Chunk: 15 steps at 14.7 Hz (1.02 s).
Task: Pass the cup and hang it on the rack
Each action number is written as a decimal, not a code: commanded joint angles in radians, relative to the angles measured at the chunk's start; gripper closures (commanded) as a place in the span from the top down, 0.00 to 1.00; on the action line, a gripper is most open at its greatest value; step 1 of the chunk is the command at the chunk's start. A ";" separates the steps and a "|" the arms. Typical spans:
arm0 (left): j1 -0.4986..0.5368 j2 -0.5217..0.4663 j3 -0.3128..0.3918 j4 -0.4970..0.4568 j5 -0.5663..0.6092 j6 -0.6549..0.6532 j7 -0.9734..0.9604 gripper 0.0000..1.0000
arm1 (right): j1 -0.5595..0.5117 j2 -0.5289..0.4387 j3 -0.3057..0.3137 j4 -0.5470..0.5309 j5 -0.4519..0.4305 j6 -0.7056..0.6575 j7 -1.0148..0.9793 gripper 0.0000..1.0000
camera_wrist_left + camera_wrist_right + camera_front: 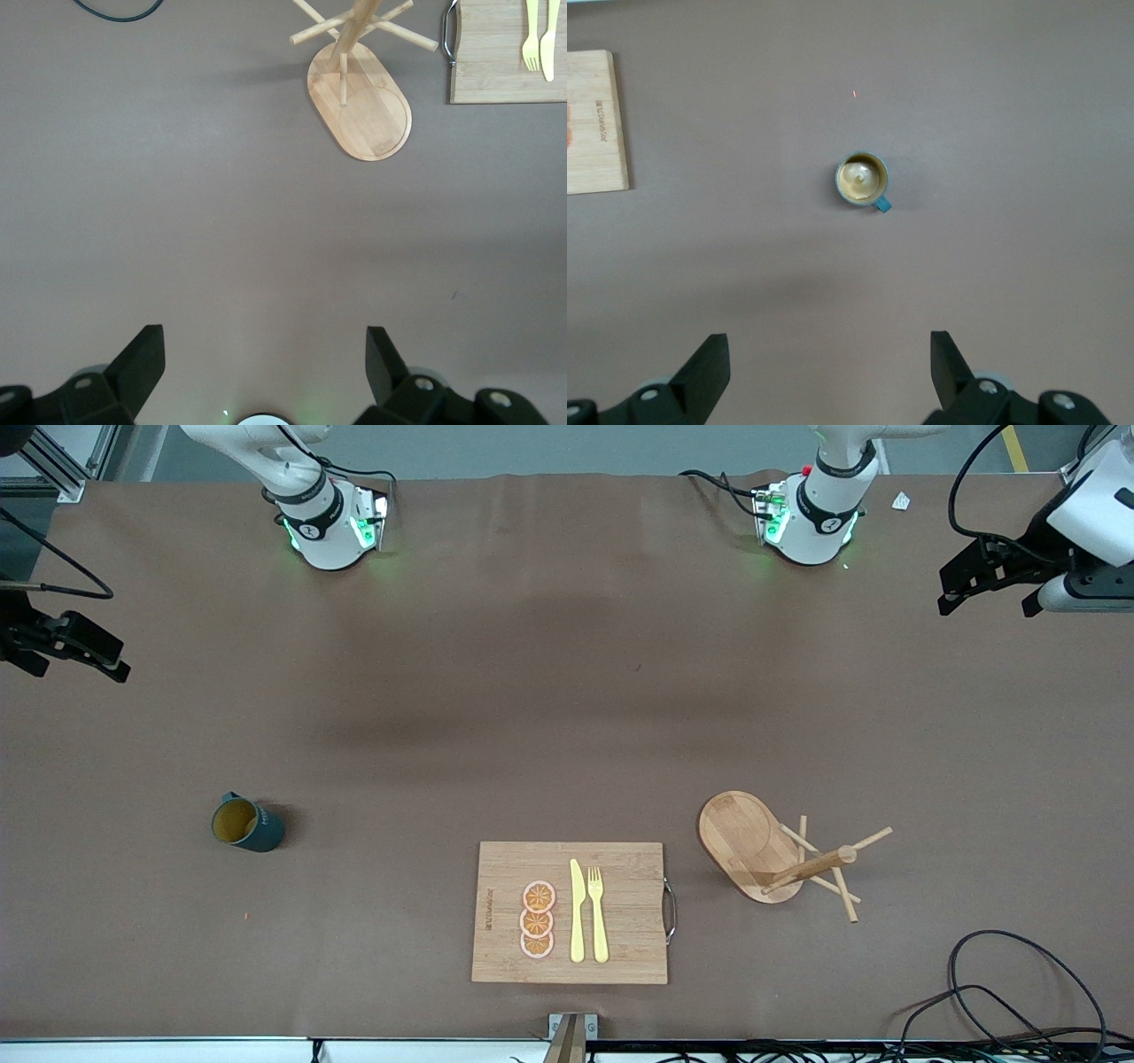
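The cup [246,824], dark teal with a yellowish inside, stands alone on the brown table toward the right arm's end; the right wrist view shows the cup [862,180] from above with its small handle. The bamboo rack [780,855] stands on its oval base toward the left arm's end, and the rack [372,115] shows its post and thin pegs in the left wrist view. My right gripper [75,666] hangs open and empty [828,345] at its end of the table. My left gripper [990,607] hangs open and empty [263,341] at the other end.
A rectangular bamboo cutting board [620,957] lies between cup and rack, nearer the front camera, carrying orange slices [537,921], a yellow knife [577,911] and a fork [598,912]. Black cables [1001,992] loop at the near corner by the left arm's end.
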 commanded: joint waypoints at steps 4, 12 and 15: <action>0.001 0.005 -0.008 0.022 -0.003 -0.002 0.004 1.00 | 0.030 0.162 0.007 0.012 -0.006 0.134 0.016 1.00; 0.001 0.002 -0.008 0.021 -0.005 -0.012 0.004 1.00 | -0.005 0.421 0.005 -0.009 0.004 0.269 0.019 1.00; -0.001 0.002 -0.011 0.025 -0.005 -0.011 0.004 1.00 | -0.013 0.527 0.005 -0.011 0.013 0.340 0.021 1.00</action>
